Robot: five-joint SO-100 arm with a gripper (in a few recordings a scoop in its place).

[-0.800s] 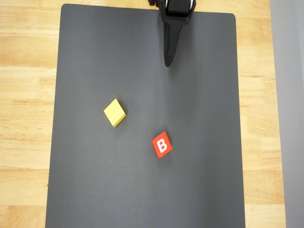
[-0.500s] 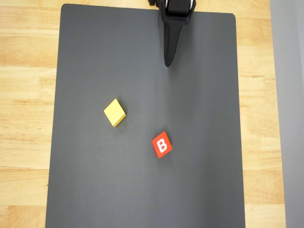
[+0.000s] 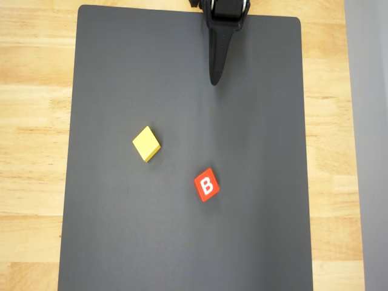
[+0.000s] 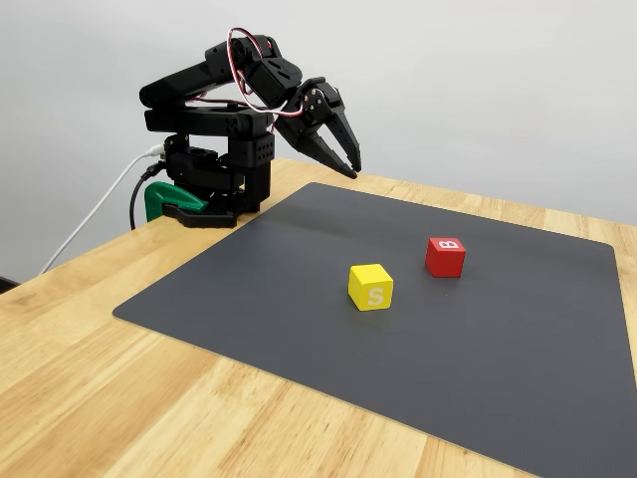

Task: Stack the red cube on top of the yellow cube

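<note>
In the fixed view the hand (image 4: 350, 164) is hanging closed and empty over the mat's (image 4: 299, 329) far edge, while the red cube (image 4: 445, 256) and the yellow cube (image 4: 370, 287) are sitting apart.

black so-100 arm (image 4: 214, 105) with looping red and white wires

the arm is matte black throughout, built of blocky servo housings and angular printed links. thin red and white wires (image 4: 242, 55) loop in an arc over its upper joints and run down between the segments. the gripper (image 4: 348, 164) has two dark, tapering, pointed fingers; in the overhead view it (image 3: 215, 77) reads as one long black wedge narrowing to a tip below a rounded black housing. a green clamp (image 4: 164, 199) sits at the base, and a white cable (image 4: 95, 224) and a black cable (image 4: 132, 209) trail from the base.
</note>
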